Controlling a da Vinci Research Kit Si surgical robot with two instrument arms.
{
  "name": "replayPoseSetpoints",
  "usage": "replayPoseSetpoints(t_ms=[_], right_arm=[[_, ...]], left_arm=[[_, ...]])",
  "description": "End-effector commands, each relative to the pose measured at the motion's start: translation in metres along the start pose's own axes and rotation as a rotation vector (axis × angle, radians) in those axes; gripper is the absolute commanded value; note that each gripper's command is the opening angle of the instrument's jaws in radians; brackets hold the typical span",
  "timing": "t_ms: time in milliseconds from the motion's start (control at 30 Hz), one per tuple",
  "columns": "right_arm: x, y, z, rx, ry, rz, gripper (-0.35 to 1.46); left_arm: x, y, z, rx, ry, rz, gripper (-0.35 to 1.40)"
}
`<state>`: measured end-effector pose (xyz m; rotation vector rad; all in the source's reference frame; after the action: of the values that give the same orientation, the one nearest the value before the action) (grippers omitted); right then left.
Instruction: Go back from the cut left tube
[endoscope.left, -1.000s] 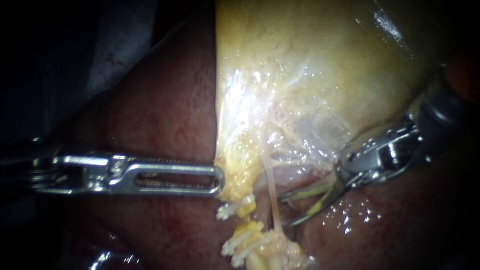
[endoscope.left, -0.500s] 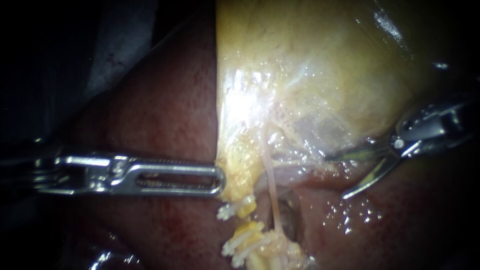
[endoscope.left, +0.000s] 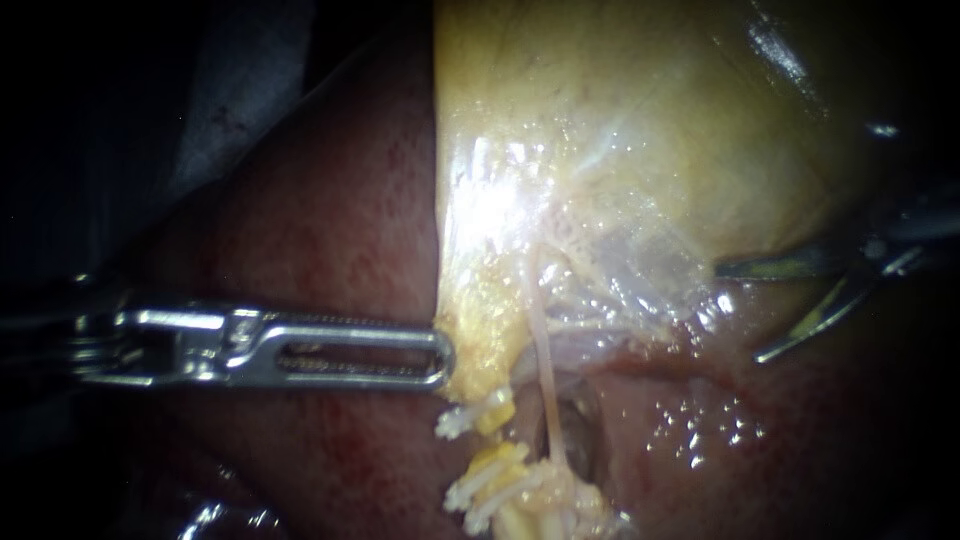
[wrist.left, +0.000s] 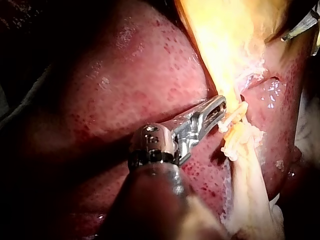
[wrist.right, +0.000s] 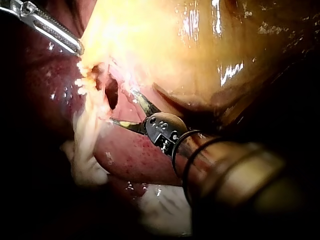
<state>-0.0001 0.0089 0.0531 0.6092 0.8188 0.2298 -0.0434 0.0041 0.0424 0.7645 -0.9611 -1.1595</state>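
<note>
The left tube is cut: its upper stump (endoscope.left: 478, 418) and lower stump (endoscope.left: 495, 482) each carry white clips, with a gap between them. A thin pale right tube (endoscope.left: 545, 375) runs whole from the gallbladder (endoscope.left: 620, 130) down to the clipped bundle. My left instrument (endoscope.left: 440, 358) reaches in flat, its slotted jaws shut on the gallbladder's yellow lower edge (wrist.left: 223, 85), just above the upper stump. My right instrument (endoscope.left: 742, 312) stands well to the right of the tubes, its curved blades open and empty. In the right wrist view those blades (wrist.right: 124, 107) sit clear of the stumps (wrist.right: 85, 80).
Dark red liver (endoscope.left: 330, 200) lies left of and below the gallbladder. A small dark hollow (endoscope.left: 580, 425) opens in the tissue beside the right tube. Wet, glistening tissue (endoscope.left: 700, 420) fills the lower right. Pale tissue (wrist.left: 250, 190) trails off below the clips.
My right instrument has drawn back to the right and slightly up, away from the tubes, blades still open. The left instrument and its hold are unchanged.
</note>
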Motion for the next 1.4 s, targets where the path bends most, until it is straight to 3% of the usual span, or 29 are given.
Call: replayPoseSetpoints(t_ms=[33,833,1400], right_arm=[[0.0000,-0.0001,0.0000,0.001,0.000,0.000,0.81],[-0.0002,-0.0002,-0.0002,0.002,0.000,-0.001,0.81],[-0.0002,-0.0002,-0.0002,0.002,0.000,-0.001,0.81]], left_arm=[[-0.0001,0.0000,0.0000,0.000,-0.001,-0.002,-0.35],[-0.0028,0.0010,0.0030,0.011,-0.033,0.004,-0.35],[-0.0044,0.0003,0.0031,0.026,-0.077,0.019,-0.35]])
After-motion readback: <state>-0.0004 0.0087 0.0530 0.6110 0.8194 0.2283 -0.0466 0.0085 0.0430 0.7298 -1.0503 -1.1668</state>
